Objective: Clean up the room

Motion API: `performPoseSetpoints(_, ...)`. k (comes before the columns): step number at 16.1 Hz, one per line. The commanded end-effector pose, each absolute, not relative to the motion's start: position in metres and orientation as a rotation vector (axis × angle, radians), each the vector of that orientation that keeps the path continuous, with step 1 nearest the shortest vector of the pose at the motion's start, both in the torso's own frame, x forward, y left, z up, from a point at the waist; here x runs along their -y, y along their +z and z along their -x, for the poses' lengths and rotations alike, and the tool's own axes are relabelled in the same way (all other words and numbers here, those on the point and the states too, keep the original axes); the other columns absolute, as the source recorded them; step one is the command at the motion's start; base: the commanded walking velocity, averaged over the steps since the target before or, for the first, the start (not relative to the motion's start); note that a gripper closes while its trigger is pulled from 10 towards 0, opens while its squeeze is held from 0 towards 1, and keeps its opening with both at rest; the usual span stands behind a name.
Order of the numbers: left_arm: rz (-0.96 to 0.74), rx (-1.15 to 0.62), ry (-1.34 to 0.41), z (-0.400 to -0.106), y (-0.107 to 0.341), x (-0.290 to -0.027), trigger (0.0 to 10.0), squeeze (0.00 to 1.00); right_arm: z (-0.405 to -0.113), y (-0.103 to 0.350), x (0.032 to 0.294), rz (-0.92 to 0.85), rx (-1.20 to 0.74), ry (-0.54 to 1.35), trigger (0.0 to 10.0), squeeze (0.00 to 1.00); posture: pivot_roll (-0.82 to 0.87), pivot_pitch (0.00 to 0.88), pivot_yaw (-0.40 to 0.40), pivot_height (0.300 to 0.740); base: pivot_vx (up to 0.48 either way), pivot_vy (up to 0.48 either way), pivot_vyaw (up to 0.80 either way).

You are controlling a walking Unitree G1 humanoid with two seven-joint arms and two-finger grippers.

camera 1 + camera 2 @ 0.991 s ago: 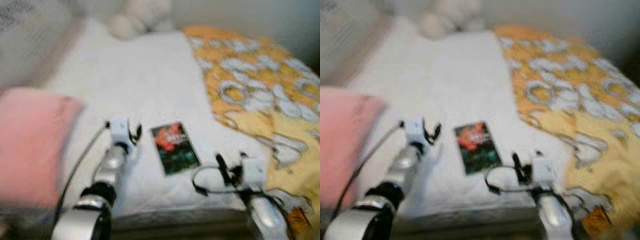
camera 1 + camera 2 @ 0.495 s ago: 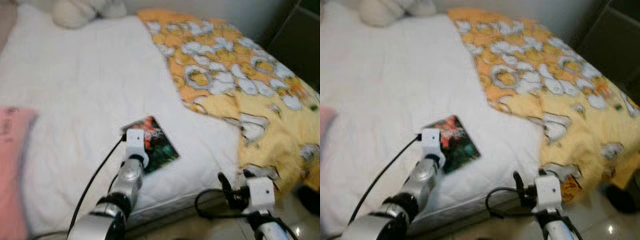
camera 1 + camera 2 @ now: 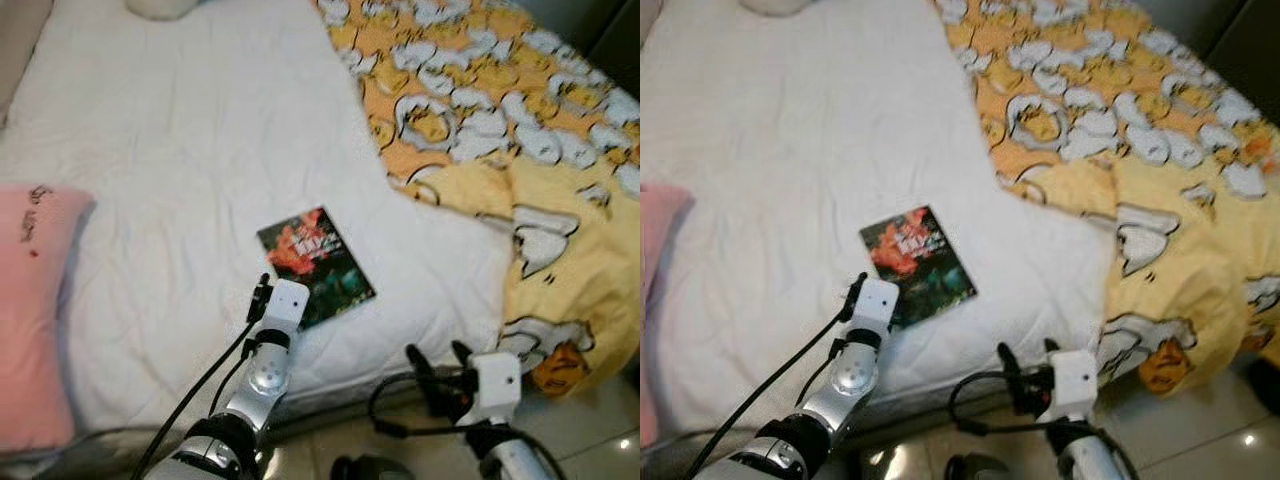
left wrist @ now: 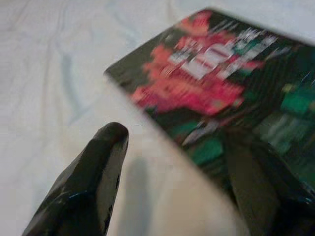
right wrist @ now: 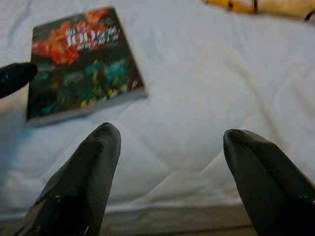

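Flat dark paperback book with red-and-green cover [image 3: 316, 267] on white quilted bed [image 3: 180, 150]: long axis eleven-to-five, near corner under the wide-spread left gripper [image 4: 177, 172]; right gripper [image 5: 172, 182], also wide, farther at five.

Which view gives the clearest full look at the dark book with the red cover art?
The right wrist view: the dark book with red cover art lies nearly whole in view on the white bed. The left eye view also shows it, partly covered by the left gripper; the left wrist view crops and blurs it.
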State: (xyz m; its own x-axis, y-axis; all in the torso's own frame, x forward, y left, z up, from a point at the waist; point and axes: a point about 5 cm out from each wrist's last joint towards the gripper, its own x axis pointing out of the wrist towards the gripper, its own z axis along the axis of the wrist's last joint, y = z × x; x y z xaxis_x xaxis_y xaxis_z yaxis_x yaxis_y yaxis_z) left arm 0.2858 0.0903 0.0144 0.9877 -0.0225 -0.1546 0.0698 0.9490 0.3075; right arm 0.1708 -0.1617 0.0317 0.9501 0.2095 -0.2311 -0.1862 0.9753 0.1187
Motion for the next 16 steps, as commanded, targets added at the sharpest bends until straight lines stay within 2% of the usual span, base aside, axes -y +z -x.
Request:
performPoseSetpoints(1,-0.292,-0.174,-0.023,-0.285,0.012,-0.093,10.0,0.0,-0.165,0.027,0.162,-0.096,-0.259,0.189,10.0,0.0,-0.04,0.228,-0.075,0.74,0.0,0.0,0.0)
performPoseSetpoints(6,-0.091,-0.212,-0.016,-0.291,0.016,-0.094,10.0,0.0,-0.153,0.03,0.161,-0.104,-0.246,0.156,10.0,0.0,-0.08,0.253,-0.048,0.74,0.0,0.0,0.0)
performPoseSetpoints(12,-0.062,-0.131,-0.011,-0.302,0.033,-0.094,10.0,0.0,-0.146,0.033,0.162,-0.087,-0.239,0.151,10.0,0.0,-0.1,0.27,-0.041,0.74,0.0,0.0,0.0)
performPoseSetpoints(14,-0.094,-0.108,-0.009,-0.301,0.034,-0.094,10.0,0.0,-0.145,0.032,0.162,-0.084,-0.244,0.15,10.0,0.0,-0.1,0.269,-0.04,0.74,0.0,0.0,0.0)
performPoseSetpoints(16,-0.273,-0.007,0.022,-0.302,0.045,-0.099,10.0,0.0,-0.143,0.032,0.161,-0.079,-0.249,0.159,10.0,0.0,-0.1,0.271,-0.041,0.74,0.0,0.0,0.0)
